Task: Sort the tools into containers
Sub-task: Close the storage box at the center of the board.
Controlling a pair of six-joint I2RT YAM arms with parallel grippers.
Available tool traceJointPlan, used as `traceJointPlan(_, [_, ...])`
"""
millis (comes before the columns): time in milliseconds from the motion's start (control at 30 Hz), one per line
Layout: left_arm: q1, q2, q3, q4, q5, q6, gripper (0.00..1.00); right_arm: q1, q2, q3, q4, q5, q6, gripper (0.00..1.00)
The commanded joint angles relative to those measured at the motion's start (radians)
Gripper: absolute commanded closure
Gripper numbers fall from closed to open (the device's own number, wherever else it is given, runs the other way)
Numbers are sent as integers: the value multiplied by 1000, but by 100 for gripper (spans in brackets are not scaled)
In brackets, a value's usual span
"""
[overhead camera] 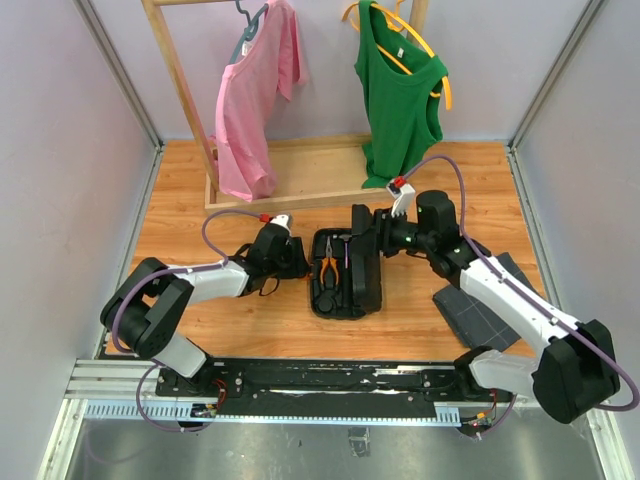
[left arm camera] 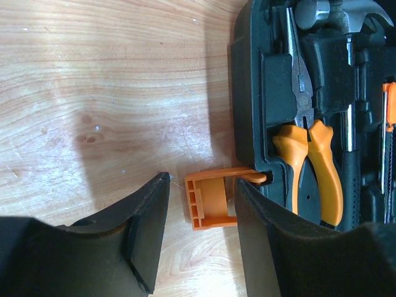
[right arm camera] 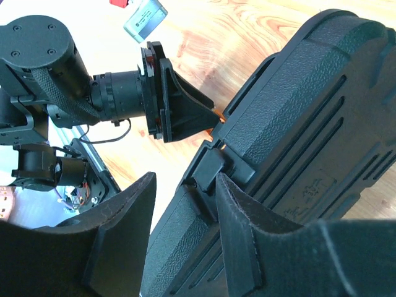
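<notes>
Case: on counter between arms; rigid, bulky, weighted by tools; best taken by the lid edge.
Right claw: half-open astride the raised lid (contact unclear).
Left claw: half-open around latch, nothing pinched.
Pliers: seated, slippery handles.

Right gripper fingers straddle the ribbed black case edge; a raised tab sits between them. Left gripper reaches the case's left edge, an orange spot at the contact. Wood table beneath.
</notes>
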Motion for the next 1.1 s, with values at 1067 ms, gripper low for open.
traceJointPlan(1067, [-22,4,0,-11,50,-23,49,37,128,48,17,-15,14,46])
